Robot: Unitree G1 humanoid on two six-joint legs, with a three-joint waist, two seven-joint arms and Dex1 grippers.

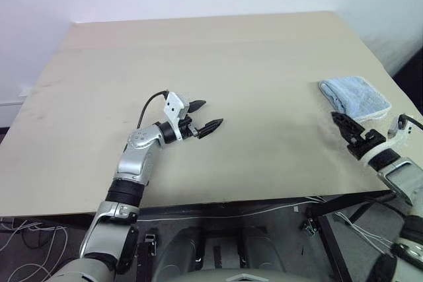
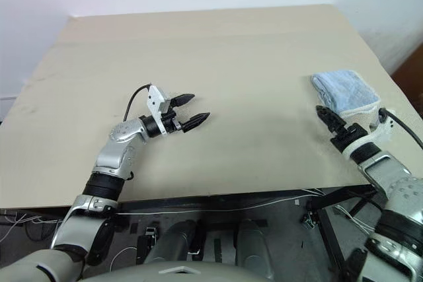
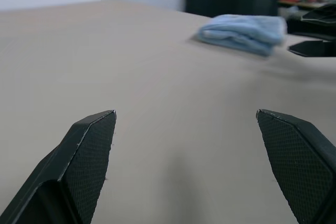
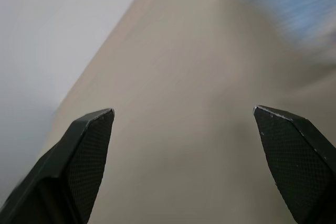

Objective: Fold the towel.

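Both end effectors, left (image 1: 203,116) and right (image 4: 184,156), gape empty beside the folded, unlabelled towel (image 1: 355,96).

No writing or label can be read anywhere, as far as these views allow.

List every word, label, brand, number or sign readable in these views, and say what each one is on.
None can be read.
The towel lies folded and shows no print or logo.
The table is plain, unmarked.
Both grippers, left gripper and right gripper, carry no legible marking.
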